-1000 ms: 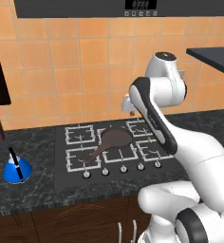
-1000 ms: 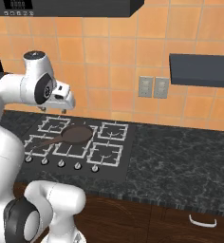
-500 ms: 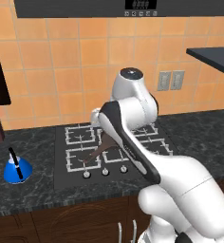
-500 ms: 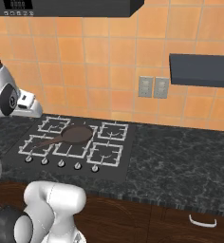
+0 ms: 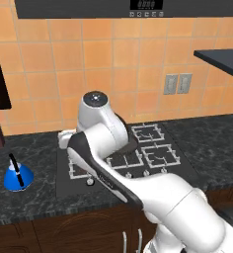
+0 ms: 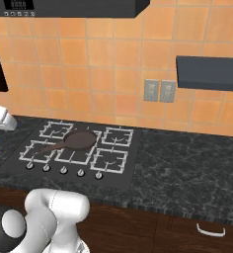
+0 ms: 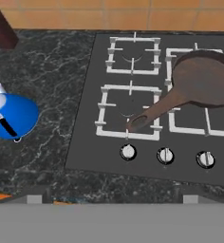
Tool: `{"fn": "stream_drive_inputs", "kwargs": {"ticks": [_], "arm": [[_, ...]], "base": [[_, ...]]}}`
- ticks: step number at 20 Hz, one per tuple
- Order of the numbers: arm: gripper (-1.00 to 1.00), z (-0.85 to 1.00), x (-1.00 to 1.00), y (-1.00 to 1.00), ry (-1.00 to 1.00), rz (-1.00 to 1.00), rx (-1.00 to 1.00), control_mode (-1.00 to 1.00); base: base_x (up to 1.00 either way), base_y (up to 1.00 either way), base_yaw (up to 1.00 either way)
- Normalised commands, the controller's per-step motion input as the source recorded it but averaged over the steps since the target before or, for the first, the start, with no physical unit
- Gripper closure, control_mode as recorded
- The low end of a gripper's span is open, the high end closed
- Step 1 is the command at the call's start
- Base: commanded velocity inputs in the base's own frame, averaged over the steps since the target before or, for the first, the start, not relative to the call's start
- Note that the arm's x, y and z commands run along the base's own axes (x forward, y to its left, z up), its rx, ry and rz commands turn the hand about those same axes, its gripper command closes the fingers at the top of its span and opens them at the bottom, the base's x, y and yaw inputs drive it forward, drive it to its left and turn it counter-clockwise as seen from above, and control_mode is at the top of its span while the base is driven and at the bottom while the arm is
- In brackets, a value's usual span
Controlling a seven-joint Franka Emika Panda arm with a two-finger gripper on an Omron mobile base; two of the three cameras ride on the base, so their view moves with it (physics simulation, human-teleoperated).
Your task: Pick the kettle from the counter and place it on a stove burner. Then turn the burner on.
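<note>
We judge approach phase: gripper (image 6: 1,120) jaws wide w/ nothing held, over the counter (image 7: 47,61) left of cooktop, since the kettle (image 7: 10,115) sits upright there, apart from the nearest stove burner (image 7: 129,112), which the frying pan (image 7: 201,79) handle overlaps.

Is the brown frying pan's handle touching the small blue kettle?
Apart. In the hand view the blue kettle sits on bare counter left of the cooktop, well clear of the brown frying pan handle.
</note>
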Motion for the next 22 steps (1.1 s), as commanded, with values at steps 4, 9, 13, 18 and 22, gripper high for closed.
{"fn": "stream_drive_inputs", "kwargs": {"ticks": [4, 9, 13, 18, 22], "arm": [[-1.0, -0.29, 0.0, 1.0, -0.01, 0.0, 0.0, -1.0], [-1.0, -0.23, 0.01, 1.0, -0.03, 0.0, 0.0, -1.0], [-1.0, -0.2, 0.16, 1.0, -0.04, 0.0, 0.0, -1.0], [-1.0, -0.12, 0.54, 1.0, -0.01, -0.01, 0.0, -1.0], [-1.0, -0.09, 0.72, 0.95, 0.0, -0.1, -0.08, -1.0]], "base": [[0.0, 0.0, 0.0], [0.0, 0.0, 0.0], [0.0, 0.0, 0.0], [0.0, 0.0, 0.0], [0.0, 0.0, 0.0]]}}
